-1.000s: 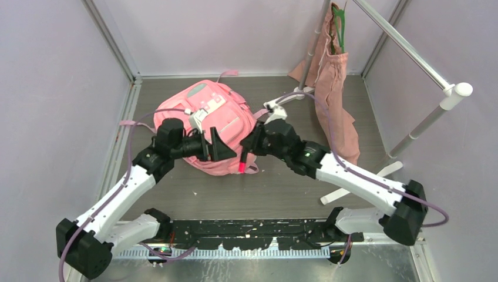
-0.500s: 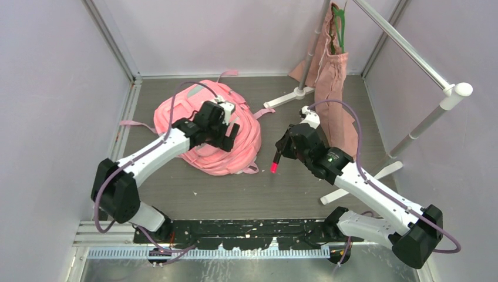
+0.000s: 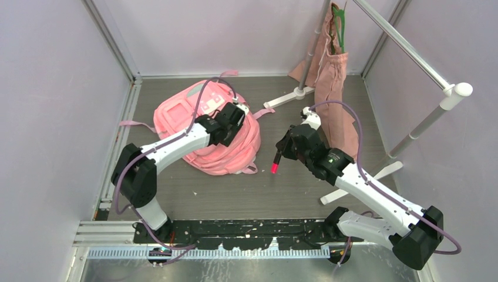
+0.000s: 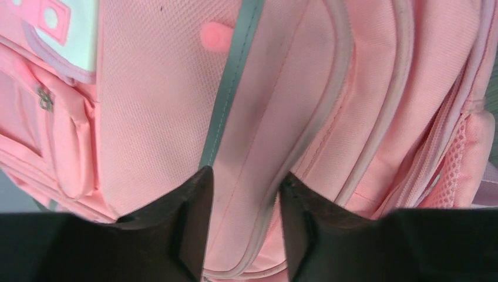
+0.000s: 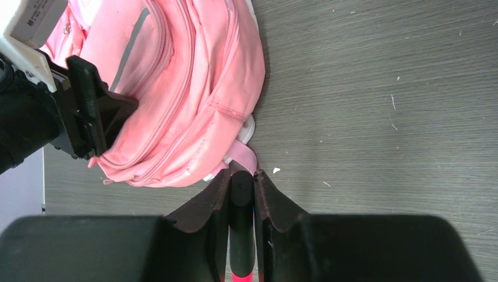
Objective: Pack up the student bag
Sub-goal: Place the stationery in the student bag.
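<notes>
Pulled back from the backpack [image 3: 176, 111] since a second ago, the right arm [image 3: 364, 182] has its jaws clenched on a red-tipped marker [image 3: 275, 165] over the worktop [image 3: 264, 194]. Farther in, the left arm [image 3: 170, 143] has its jaws closing on a fold of that backpack, which lies back-left.

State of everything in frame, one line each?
student bag: lying on the table, front pockets up.
left pincer: closing on a fabric ridge of the bag.
right pincer: shut on the pen, clear of the bag.
pen: held, red end sticking out.
cloth sack: hanging from the green hanger.
</notes>
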You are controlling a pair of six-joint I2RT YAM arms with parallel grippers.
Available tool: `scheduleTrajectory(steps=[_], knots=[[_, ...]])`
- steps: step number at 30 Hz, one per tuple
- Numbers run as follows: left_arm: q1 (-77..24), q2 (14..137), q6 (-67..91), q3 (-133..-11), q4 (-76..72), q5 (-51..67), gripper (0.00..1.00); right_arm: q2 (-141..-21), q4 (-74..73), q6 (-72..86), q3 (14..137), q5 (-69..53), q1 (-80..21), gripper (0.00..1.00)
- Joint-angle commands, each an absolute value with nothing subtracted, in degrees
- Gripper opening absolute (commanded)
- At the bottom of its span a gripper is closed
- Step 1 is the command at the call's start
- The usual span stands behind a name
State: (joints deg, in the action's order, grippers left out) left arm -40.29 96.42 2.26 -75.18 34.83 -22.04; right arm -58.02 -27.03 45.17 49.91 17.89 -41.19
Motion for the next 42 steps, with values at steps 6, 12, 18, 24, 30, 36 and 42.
scheduleTrajectory(steps=[6,12,18,24,30,36,42], knots=[[-39.6,92.2,4.2,-80.0,37.5,-34.6,0.12,-62.4,-19.2,44.4,51.9,12.5,-41.1,0.01],[-38.5,87.8,7.9,-80.7,37.2,-30.7,0.00,-70.4,-10.1,47.3,56.3,5.9,-41.1,0.01],[-35.6,82.5,12.2,-82.0,37.8,-22.8,0.00,-82.5,5.7,57.0,62.1,-1.4,-41.2,0.01],[-35.1,82.9,14.0,-86.6,42.5,-17.9,0.00,-94.8,18.6,64.3,67.3,3.3,-41.1,0.01],[-34.8,82.0,14.9,-88.0,43.4,-16.2,0.00,-105.2,22.3,68.5,75.0,6.1,-41.2,0.06],[-32.5,82.5,16.7,-87.4,43.4,-12.9,0.00,-104.6,21.9,68.9,73.1,6.3,-41.1,0.67],[-30.7,83.5,18.3,-86.6,41.7,-9.1,0.00,-96.7,20.7,65.1,66.6,7.0,-41.1,0.67]])
